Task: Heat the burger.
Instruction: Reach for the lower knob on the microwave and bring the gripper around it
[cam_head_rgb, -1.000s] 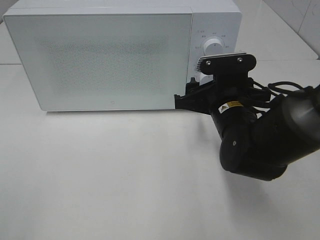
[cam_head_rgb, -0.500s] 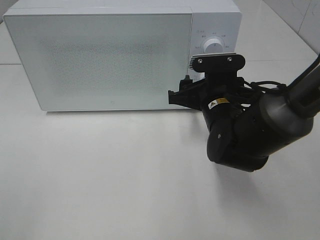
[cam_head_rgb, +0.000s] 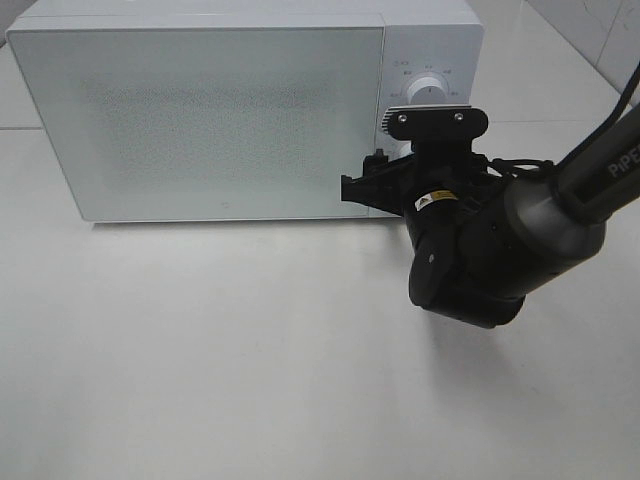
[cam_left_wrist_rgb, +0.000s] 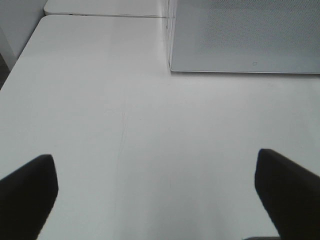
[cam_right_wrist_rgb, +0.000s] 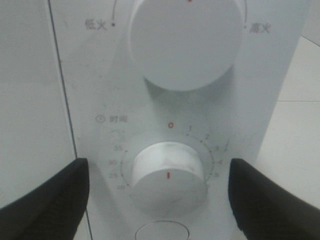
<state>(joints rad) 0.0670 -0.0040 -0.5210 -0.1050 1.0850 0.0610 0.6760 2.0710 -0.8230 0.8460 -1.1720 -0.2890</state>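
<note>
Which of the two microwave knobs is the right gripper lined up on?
The lower knob, ringed by numbers, framed by the open right gripper; the upper knob lies higher.

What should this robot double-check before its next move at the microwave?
1. Microwave door shut: ok.
2. Burger inside: cannot tell; the door is frosted and no burger shows in any view.
3. Right hand open and centred on the timer knob: ok.
4. Timer set: not ok; the knob's red mark sits at 0.
5. Left hand out of the way: ok; it is open over the bare table, off to the door's side.
</note>
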